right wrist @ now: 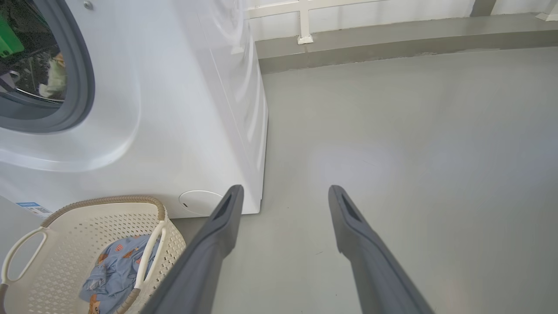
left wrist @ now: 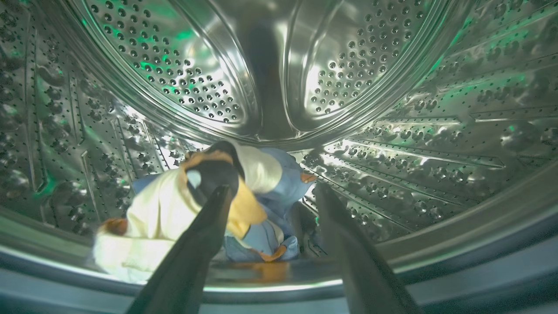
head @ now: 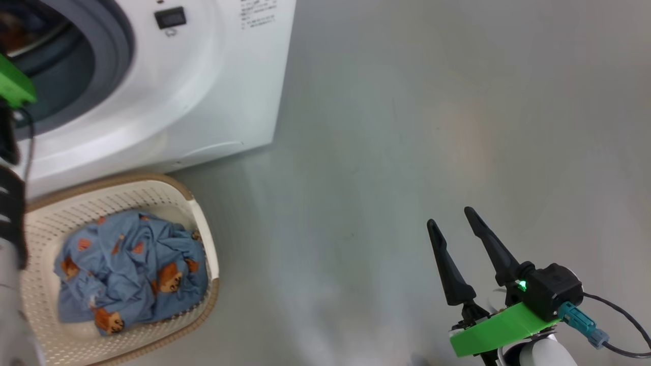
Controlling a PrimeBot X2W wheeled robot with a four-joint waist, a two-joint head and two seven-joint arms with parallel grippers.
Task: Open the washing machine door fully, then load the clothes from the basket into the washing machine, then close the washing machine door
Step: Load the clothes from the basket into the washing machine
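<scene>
We count one washing machine point(head: 203, 76), one basket point(head: 204, 223), two grippers and two lots of clothes. One lot is a blue bundle point(head: 132, 269) lying in the basket. The other is a mixed bundle point(left wrist: 165, 209) of cream, blue, orange and black cloth, low in the steel drum point(left wrist: 392, 131) just behind its front lip. The basket stands on the grey floor point(head: 407, 127), close against the foot of the machine.

The left gripper point(left wrist: 272, 194) is inside the drum with its two fingers spread wide. Nothing is pinched between them. One fingertip point(left wrist: 220, 196) overlaps the mixed bundle, and we cannot tell whether it touches the cloth. The right gripper point(head: 450, 216) hangs over bare floor, well apart from the basket, with its fingers wide apart and empty.

The left wrist view gives us the drum's perforated wall and the cloth within. The head view looks down into the basket and catches a green bracket point(head: 15, 84) of the left arm at the machine's opening. The right wrist view adds the machine's side, a blue label point(right wrist: 32, 208) low on its front, a round cap point(right wrist: 200, 201) near the bottom corner, and a pale scrap of cloth point(right wrist: 54, 78) seen through the opening.
</scene>
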